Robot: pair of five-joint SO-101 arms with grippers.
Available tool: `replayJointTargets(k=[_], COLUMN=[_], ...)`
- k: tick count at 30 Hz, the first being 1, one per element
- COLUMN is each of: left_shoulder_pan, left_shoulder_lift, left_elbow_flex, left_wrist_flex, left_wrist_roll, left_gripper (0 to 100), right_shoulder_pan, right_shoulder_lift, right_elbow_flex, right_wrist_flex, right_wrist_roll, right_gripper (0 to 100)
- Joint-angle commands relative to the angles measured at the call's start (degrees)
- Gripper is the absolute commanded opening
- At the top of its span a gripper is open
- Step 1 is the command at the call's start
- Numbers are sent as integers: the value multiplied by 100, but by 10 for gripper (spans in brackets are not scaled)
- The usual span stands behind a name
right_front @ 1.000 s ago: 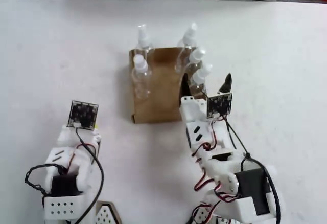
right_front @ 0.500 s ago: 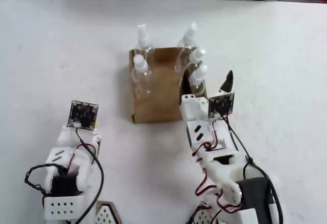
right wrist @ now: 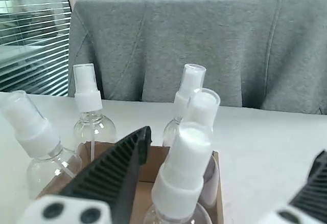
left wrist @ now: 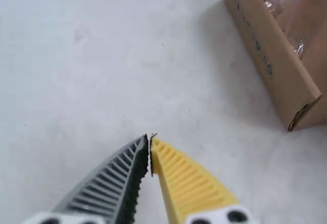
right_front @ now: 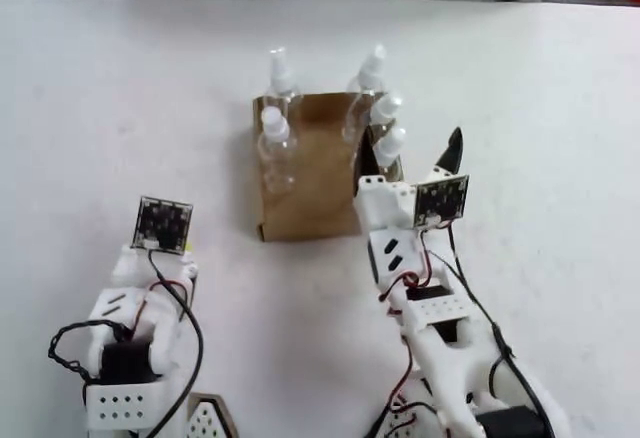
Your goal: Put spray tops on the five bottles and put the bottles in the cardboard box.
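- Two arms sat side by side at the near edge of the white table (right_front: 520, 78); the left gripper (left wrist: 149, 141) hung low over bare tabletop, its grey and yellow jaws pressed together with nothing between them.
- Beyond it, toward the right arm's side, stood the cardboard box (right_front: 310, 193); its near corner and side wall showed in the left wrist view, well apart from the closed jaws.
- At the box's near right corner was the right gripper (right_front: 411, 153), jaws spread wide; the nearest bottle (right_front: 390, 146) stood upright between them, and neither finger could be seen touching it.
- Right behind that one stood the second bottle (right_front: 383, 110), along the box's right side; the third bottle (right_front: 274, 138) stood upright on the box's left side.
- Farthest off, the far left bottle (right_front: 281, 70) and the far right bottle (right_front: 372, 63) stood at the box's far edge; whether they were inside the far wall or just behind it could not be told.
- All five were clear, and each wore a white spray top (right wrist: 190, 147).
- Past the table stood a grey cushioned seat back (right wrist: 204, 40).
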Motion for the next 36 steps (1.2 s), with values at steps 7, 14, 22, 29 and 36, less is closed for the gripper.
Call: replayJointTargets(k=[7, 14, 22, 29, 36], left_shoulder_pan=[40, 40, 40, 40, 40], left_shoulder_lift=[-31, -31, -31, -31, -22], left_elbow_flex=[-9, -9, -9, -9, 0], left_wrist_flex=[-9, -9, -9, 9, 18], left_wrist_roll=[-62, -62, -62, -62, -62], left_gripper=[23, 23, 23, 23, 23], right_shoulder_pan=[189, 743, 813, 813, 813], right_shoulder_lift=[-2114, -3714, -5015, -6281, -7530], right_elbow_flex=[-70, -422, -457, -431, -457], right_wrist_flex=[1596, 3275, 4971, 6299, 8004], right_wrist_roll=[-176, -193, -193, -185, -193], right_gripper=[413, 412, 365, 3, 46])
